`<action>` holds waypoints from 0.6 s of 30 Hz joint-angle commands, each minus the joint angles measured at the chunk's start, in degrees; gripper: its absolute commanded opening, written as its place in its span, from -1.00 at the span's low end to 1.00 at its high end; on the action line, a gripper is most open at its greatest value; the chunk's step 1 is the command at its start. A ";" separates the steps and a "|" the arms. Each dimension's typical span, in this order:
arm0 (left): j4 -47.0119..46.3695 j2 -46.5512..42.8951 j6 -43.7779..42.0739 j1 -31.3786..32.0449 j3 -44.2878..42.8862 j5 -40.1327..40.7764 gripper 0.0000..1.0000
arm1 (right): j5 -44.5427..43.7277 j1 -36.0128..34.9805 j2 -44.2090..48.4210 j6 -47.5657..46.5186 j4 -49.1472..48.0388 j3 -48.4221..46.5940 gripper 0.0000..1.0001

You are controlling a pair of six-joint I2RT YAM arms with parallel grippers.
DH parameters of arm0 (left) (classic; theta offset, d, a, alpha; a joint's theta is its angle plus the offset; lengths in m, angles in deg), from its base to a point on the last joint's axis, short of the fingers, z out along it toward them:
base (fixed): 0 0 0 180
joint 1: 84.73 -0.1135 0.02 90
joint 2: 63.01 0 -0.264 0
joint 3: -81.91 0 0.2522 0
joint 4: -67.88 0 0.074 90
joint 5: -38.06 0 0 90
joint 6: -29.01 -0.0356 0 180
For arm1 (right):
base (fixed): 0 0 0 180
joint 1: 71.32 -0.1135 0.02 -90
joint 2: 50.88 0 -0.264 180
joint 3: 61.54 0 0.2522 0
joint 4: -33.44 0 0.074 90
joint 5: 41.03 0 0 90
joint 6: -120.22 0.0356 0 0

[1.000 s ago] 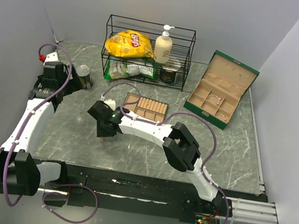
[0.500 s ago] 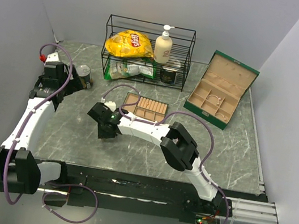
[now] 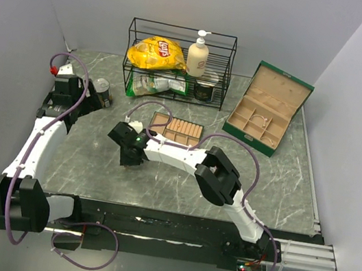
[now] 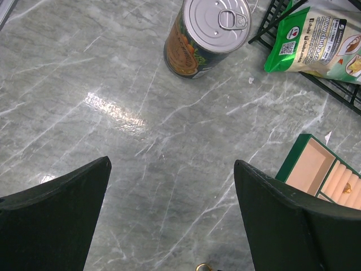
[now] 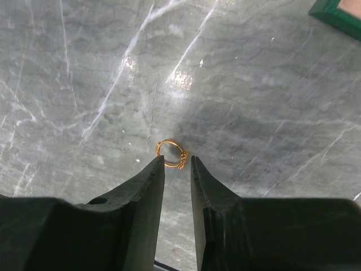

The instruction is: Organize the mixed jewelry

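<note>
Ring (image 5: 175, 163), thin gold loop w/ knot

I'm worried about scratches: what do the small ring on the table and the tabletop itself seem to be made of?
The ring looks like polished gold-coloured metal: yellow shine, thin band with a small knot; solid or plated, I cannot tell. The tabletop looks like glossy grey-green marble or a marble-pattern laminate: white veins and bright light reflections.
</note>
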 commanded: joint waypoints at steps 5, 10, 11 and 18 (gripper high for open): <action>-1.47 -0.02 -0.53 -0.32 -1.45 -0.52 0.93 | -0.61 0.46 -1.28 0.72 -0.18 -1.16 -0.38; -1.38 0.06 -0.44 -0.32 -1.53 -0.43 0.93 | 0.01 0.37 -1.81 0.63 0.17 -1.69 -0.40; -1.29 0.06 -0.44 -0.32 -1.45 -0.43 0.93 | 0.01 0.46 -1.81 0.72 0.26 -1.69 -0.41; -1.20 0.15 -0.53 -0.32 -1.53 -0.43 0.93 | 0.19 0.46 -1.81 0.81 0.08 -1.42 -0.43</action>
